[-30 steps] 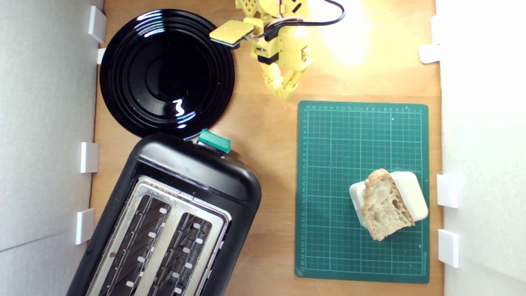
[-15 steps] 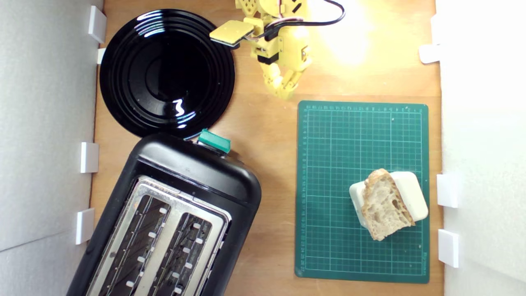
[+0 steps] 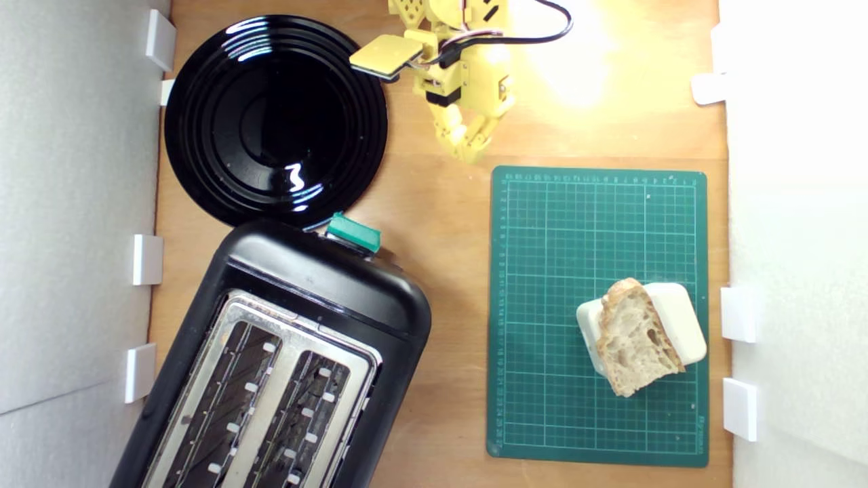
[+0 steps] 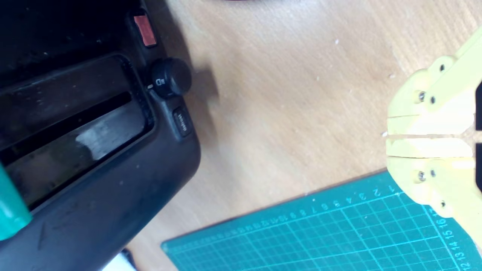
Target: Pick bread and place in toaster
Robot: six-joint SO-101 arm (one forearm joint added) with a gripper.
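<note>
While the yellow arm sits at the top of the exterior view, its end effector (image 3: 469, 150) hangs over bare wooden worktop (image 3: 441, 224), holding nothing. In the wrist view the 2 yellow fingers (image 4: 425, 124) are pressed together with only a thin seam between them, so the end effector (image 4: 389, 136) is closed and empty.

A slice of bread (image 3: 634, 337) with a pale holey crumb and a tan crust lies tilted on top of a cream rounded box (image 3: 681, 318), overhanging the box's lower edge. Box and bread sit in the lower right part of a green cutting mat (image 3: 563, 257) printed with a grid, on the exterior view's right. The end effector is well apart from the bread, just beyond the mat's upper left corner.

A black toaster (image 3: 319, 285) lies at an angle in the exterior view's lower left, its silver top plate showing 2 long slots. A green lever knob (image 3: 353, 232) sticks out of its upper end. In the wrist view the toaster's dark side (image 4: 113, 195) shows a round black dial (image 4: 170, 77) and a small red button (image 4: 145, 30).

A glossy round black plate (image 3: 203, 163) lies above the toaster in the exterior view, its lower rim just beside the toaster's top end.
</note>
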